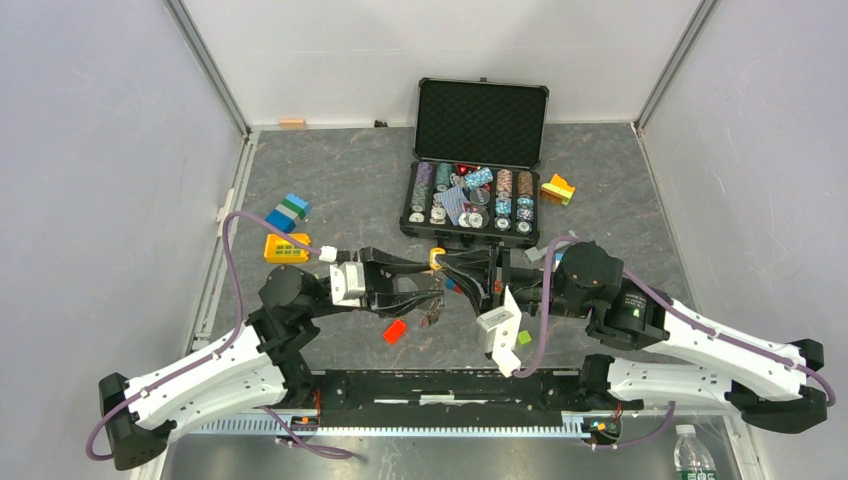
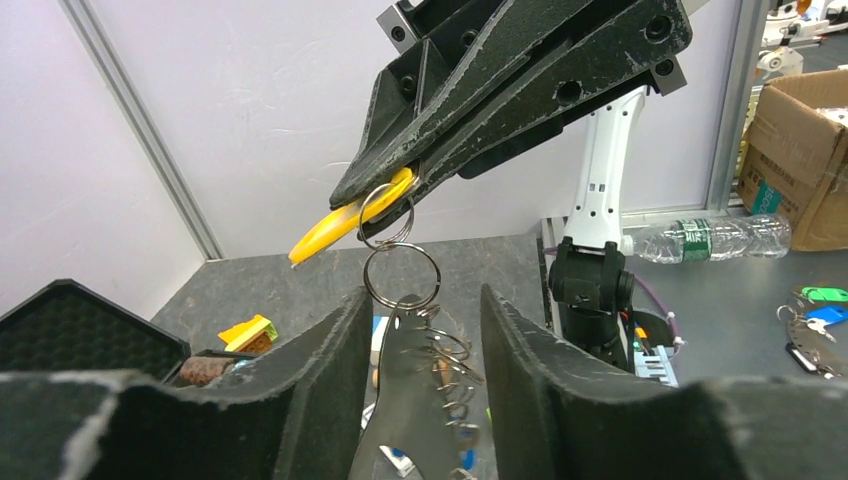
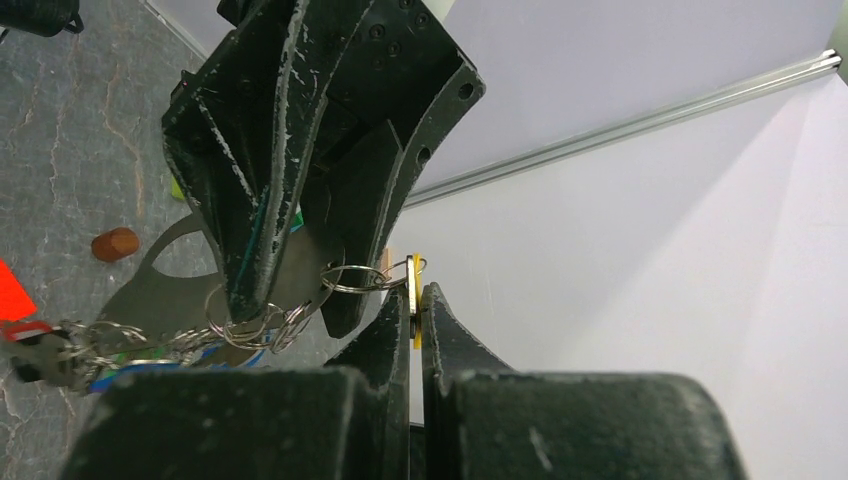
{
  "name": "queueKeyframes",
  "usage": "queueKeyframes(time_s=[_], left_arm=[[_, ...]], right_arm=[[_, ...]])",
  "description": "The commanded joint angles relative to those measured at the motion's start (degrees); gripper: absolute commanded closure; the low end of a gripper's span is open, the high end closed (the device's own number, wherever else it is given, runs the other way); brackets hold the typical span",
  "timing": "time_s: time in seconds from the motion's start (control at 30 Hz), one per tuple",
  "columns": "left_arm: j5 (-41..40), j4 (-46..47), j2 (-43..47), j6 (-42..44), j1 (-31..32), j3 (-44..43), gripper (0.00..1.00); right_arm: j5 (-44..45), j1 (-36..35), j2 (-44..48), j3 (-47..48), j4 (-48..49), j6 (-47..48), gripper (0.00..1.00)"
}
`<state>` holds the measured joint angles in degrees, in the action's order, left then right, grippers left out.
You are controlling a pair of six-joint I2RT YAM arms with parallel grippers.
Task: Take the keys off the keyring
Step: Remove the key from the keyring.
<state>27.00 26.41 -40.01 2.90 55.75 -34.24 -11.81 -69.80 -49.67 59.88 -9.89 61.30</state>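
One yellow key (image 2: 330, 225) is pinched in the right hand (image 3: 415, 300); the left hand (image 2: 425, 295) gapes around the keyring (image 2: 367, 277).

Plain white walls (image 1: 100, 150) close off three sides, joined at the back corners by aluminium posts (image 1: 207, 65). The table (image 1: 340, 190) is dark grey, veined like stone, under even light with barely a shadow. Beyond the enclosure are a cardboard box (image 2: 800, 150) and a water bottle (image 2: 710, 238).

Yellow-capped key (image 1: 437, 259) shows near the chip case (image 1: 480, 125) (lid open).
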Motion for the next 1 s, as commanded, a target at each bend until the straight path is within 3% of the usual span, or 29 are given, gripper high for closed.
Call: queueKeyframes(time_s=[0.0,0.4,0.6,0.73,0.77,0.83,0.97], left_arm=[[1.0,3.2,0.3,-1.1,0.2,-1.1,0.53],[1.3,4.1,0.5,-0.6,0.2,-0.5,0.74],[2.4,3.8,0.8,-0.1,0.2,-0.2,0.97],[4.1,3.6,1.1,0.8,0.2,-0.1,0.97],[4.3,3.5,1.1,0.9,0.2,-0.1,0.93],[4.4,3.1,1.1,0.9,0.2,-0.1,0.72],[5.8,2.6,1.1,1.1,0.2,0.0,0.55]], right_arm=[[-0.6,-0.4,1.2,1.1,5.3,-0.8,1.0],[-0.4,-0.5,1.4,0.7,5.9,-1.1,1.0],[0.4,-0.5,1.7,0.1,6.3,-1.3,1.0],[0.8,-0.5,2.4,-0.7,7.0,-1.3,1.0],[0.8,-0.6,2.5,-0.8,7.1,-1.3,1.0],[0.6,-0.6,2.7,-1.0,7.3,-1.3,1.0],[0.1,-0.6,3.0,-0.8,7.5,-1.5,1.0]])
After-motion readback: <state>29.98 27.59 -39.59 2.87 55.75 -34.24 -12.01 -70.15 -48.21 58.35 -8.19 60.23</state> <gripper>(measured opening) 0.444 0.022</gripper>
